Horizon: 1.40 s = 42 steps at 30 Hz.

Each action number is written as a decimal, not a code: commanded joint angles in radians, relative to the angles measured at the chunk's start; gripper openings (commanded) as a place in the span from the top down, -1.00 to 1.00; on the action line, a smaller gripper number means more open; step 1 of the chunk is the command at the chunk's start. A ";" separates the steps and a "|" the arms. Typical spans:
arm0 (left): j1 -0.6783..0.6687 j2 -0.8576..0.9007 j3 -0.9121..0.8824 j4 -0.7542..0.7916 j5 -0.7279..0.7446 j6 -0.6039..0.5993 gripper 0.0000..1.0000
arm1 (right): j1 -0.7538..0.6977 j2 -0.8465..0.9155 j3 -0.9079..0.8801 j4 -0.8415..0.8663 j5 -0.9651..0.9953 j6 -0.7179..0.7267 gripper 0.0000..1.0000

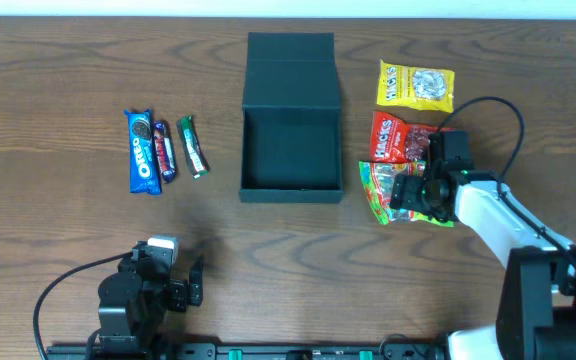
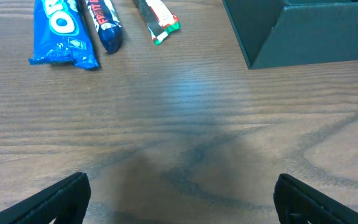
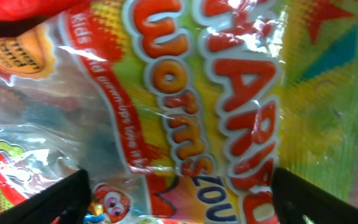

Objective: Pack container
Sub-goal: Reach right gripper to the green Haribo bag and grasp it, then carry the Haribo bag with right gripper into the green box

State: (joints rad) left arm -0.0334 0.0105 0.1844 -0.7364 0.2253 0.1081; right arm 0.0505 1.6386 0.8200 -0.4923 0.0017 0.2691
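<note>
The dark teal container point(image 1: 291, 150) stands open at the table's middle, its flap lid folded back; its near corner shows in the left wrist view point(image 2: 303, 34). My right gripper point(image 1: 415, 192) is open and sits low over a green-yellow Haribo worms bag point(image 1: 380, 190), which fills the right wrist view point(image 3: 185, 106) between the spread fingers. A red snack bag point(image 1: 396, 137) and a yellow bag point(image 1: 415, 86) lie behind it. My left gripper point(image 1: 194, 282) is open and empty near the front edge, over bare table point(image 2: 179, 199).
A blue Oreo pack point(image 1: 143, 150), a dark bar point(image 1: 165, 149) and a green bar point(image 1: 192, 146) lie left of the container; they also show in the left wrist view point(image 2: 61, 31). The right arm's cable arcs over the table's right side.
</note>
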 commanded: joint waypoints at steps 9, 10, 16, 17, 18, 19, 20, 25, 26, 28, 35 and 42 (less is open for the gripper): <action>0.006 -0.007 -0.015 -0.007 0.000 -0.003 -0.91 | 0.016 0.088 -0.021 -0.011 0.077 -0.004 0.97; 0.006 -0.007 -0.015 -0.007 0.000 -0.003 -0.90 | 0.016 0.088 -0.020 -0.022 0.077 -0.005 0.97; 0.006 -0.007 -0.015 -0.007 0.000 -0.003 -0.90 | 0.017 0.070 0.075 -0.236 0.076 -0.004 0.97; 0.006 -0.007 -0.015 -0.007 0.000 -0.003 -0.90 | 0.018 0.060 0.103 -0.278 0.075 -0.004 0.97; 0.006 -0.007 -0.015 -0.007 0.000 -0.003 -0.90 | 0.022 0.045 0.139 -0.325 0.071 -0.004 0.98; 0.006 -0.007 -0.015 -0.007 0.000 -0.003 -0.90 | 0.029 0.028 0.171 -0.361 0.066 -0.002 0.97; 0.006 -0.007 -0.015 -0.007 0.000 -0.003 -0.90 | 0.037 0.009 0.205 -0.393 0.060 0.003 0.97; 0.006 -0.007 -0.015 -0.007 0.000 -0.003 -0.91 | 0.125 -0.123 0.365 -0.464 0.005 0.132 0.97; 0.006 -0.007 -0.015 -0.007 0.000 -0.003 -0.90 | 0.157 -0.148 0.388 -0.455 0.001 0.183 0.97; 0.006 -0.007 -0.015 -0.007 0.000 -0.003 -0.90 | 0.232 -0.186 0.421 -0.412 -0.004 0.273 0.98; 0.006 -0.007 -0.015 -0.007 0.000 -0.003 -0.91 | 0.491 -0.122 0.429 -0.179 0.023 0.545 0.97; 0.006 -0.007 -0.015 -0.007 0.000 -0.003 -0.91 | 0.599 0.056 0.429 -0.071 0.104 0.653 0.97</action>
State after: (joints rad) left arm -0.0334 0.0105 0.1844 -0.7364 0.2253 0.1085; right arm 0.6312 1.6592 1.2476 -0.5766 0.0383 0.8318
